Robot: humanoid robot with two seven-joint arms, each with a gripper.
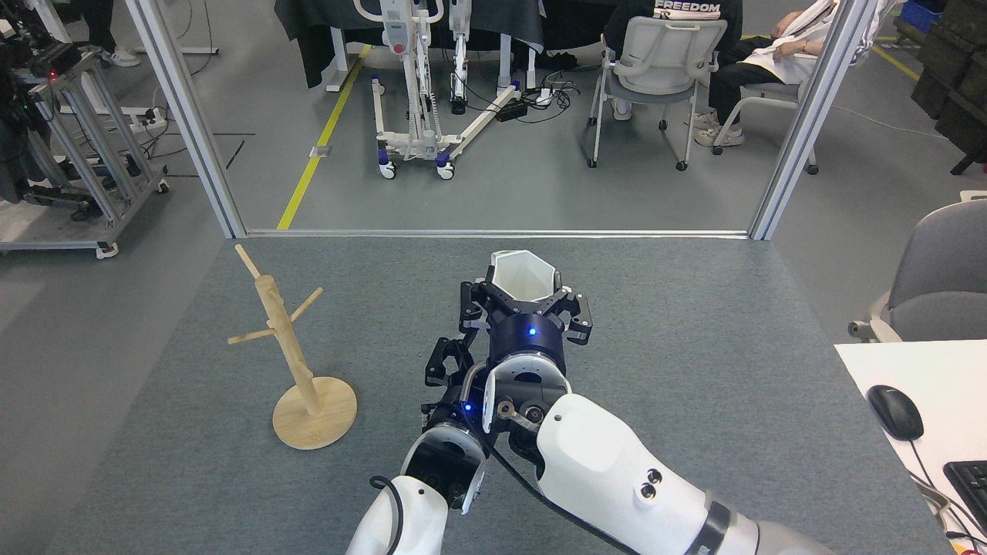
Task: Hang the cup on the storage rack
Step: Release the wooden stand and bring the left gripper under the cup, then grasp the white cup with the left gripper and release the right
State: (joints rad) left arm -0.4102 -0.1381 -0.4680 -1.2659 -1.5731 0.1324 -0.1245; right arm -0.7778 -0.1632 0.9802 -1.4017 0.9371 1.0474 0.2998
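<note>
The white faceted cup (524, 276) is upright with its hexagonal mouth facing up, held above the middle of the grey table (694, 347). My right gripper (526, 302) is shut on its lower body; the cup's handle tab is hidden. Just below and left of the right wrist is my left gripper (451, 362), partly covered by that wrist. Its visible finger is splayed out with nothing in it. The wooden storage rack (284, 333) stands on its round base (314, 416) at the left of the table, well apart from both grippers, its pegs bare.
A white desk (887, 362) with a mouse (894, 412) and a keyboard (968, 482) adjoins the table on the right, with a grey chair (941, 277) behind it. Metal frame posts (185, 123) rise at the table's far corners. Seated people and equipment are on the floor beyond.
</note>
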